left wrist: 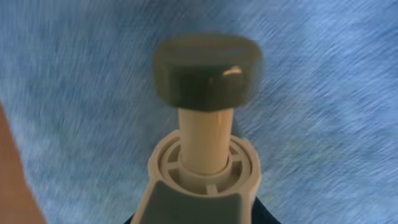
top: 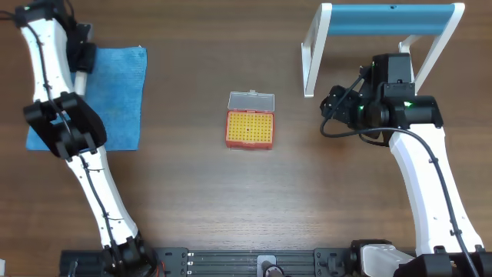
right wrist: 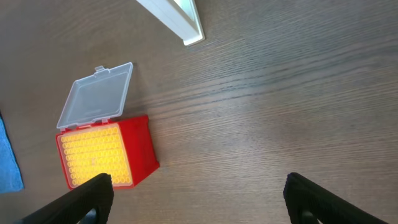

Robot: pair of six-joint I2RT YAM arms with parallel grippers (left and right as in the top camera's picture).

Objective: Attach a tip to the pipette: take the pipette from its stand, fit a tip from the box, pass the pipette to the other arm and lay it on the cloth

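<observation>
Gripping the pipette [left wrist: 205,68] over the blue cloth [top: 123,100], the left gripper [top: 81,61] is low down, while the right gripper [right wrist: 202,199] is hanging open and empty near the stand [top: 388,19], the open tip box [top: 250,129] sitting well apart, blocking nothing.

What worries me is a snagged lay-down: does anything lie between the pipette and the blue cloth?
Nothing visible does. The pipette, held in the left end effector, is above the blue cloth, and the cloth seen around it is bare. The tip box stands apart at mid-table.
</observation>
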